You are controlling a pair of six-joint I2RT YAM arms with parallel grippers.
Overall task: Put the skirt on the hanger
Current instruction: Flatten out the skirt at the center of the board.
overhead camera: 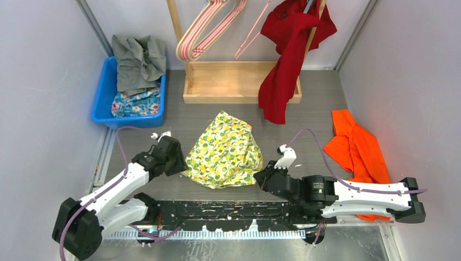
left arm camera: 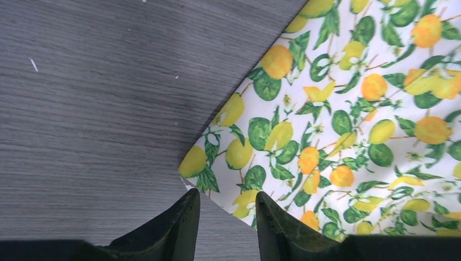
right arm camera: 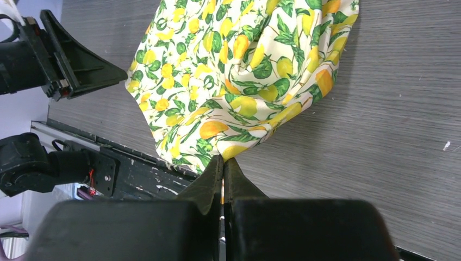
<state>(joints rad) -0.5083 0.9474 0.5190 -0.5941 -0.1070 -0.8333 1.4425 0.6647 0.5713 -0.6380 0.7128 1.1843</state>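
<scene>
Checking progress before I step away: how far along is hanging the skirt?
Done: nothing hung; the skirt lies on the table. In hand: right gripper shut on its near edge, left gripper open beside its corner. Left: lifting it onto a pink hanger.

- I can read no word, number, brand or label in any of my views.
- The skirt (overhead camera: pixel 224 152) shows me a print of lemons and leaves, with no lettering I can make out.
</scene>
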